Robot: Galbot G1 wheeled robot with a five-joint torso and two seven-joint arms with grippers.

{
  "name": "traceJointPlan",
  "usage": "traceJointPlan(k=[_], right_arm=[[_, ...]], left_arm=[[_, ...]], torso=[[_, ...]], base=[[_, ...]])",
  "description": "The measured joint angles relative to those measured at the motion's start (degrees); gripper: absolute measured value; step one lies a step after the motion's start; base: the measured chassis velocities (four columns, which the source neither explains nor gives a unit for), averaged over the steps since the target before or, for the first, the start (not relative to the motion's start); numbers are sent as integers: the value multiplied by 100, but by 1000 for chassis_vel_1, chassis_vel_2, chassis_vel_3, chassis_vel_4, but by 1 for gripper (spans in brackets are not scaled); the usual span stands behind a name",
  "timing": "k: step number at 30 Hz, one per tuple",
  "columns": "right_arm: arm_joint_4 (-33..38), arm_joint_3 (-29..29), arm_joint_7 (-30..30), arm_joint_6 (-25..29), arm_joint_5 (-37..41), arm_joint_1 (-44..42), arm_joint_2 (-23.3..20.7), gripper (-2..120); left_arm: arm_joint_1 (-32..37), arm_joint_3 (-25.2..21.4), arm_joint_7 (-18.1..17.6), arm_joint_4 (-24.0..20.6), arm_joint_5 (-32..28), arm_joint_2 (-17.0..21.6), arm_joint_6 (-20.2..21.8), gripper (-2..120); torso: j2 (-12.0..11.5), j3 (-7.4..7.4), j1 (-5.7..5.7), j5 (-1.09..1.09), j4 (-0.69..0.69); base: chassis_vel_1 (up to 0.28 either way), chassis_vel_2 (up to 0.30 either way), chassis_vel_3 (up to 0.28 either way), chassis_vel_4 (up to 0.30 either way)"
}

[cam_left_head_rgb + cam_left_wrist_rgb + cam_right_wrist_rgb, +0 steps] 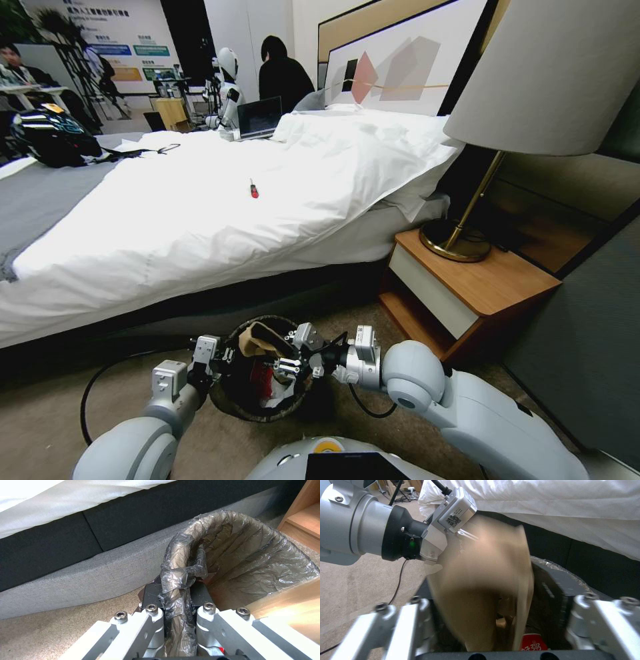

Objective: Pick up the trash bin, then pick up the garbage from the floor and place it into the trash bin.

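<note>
Left end effector clamped on the trash bin rim and liner, bin on the floor beside the bed — right end effector spread over the mouth, brown cardboard dropping in — hold the bin level, clear the rim before retracting.

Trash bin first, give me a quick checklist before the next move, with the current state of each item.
1. Left gripper clamped on the trash bin rim: ok.
2. Right gripper over the bin mouth: ok.
3. Right gripper open, brown cardboard dropping between its fingers: ok.
4. Cardboard fully inside bin: cannot tell.
5. Red wrapper already in bin: ok.
6. More garbage left on floor: cannot tell.
</note>
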Motion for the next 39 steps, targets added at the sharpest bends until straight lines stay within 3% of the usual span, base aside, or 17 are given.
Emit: traceJointPlan(k=[7,10,25,30,37,39], right_arm=[[-21,-45,73,4,1,10,36,96],[-7,-8,74,9,2,-3,21,100],[189,551,109,53,150,-106,-12,100],[253,1069,170,120,280,-258,-16,100],[256,1521,744,521,338,-518,-83,100],[182,1695,1082,863,160,-704,-92,100]], left_arm=[[1,-9,1,0,0,12,-1,6],[6,-9,2,0,0,6,-1,6],[-7,-1,4,0,14,-26,-8,6],[-2,0,7,0,23,-38,-10,6],[-9,-5,9,0,24,-47,-12,6],[-9,-15,15,0,24,-63,-13,6]], torso=[[0,0,0,0,0],[0,0,0,0,0],[0,0,0,0,0],[0,0,0,0,0],[0,0,0,0,0],[0,0,0,0,0]], base=[[0,0,0,0],[0,0,0,0],[0,0,0,0],[0,0,0,0],[0,0,0,0],[0,0,0,0]])
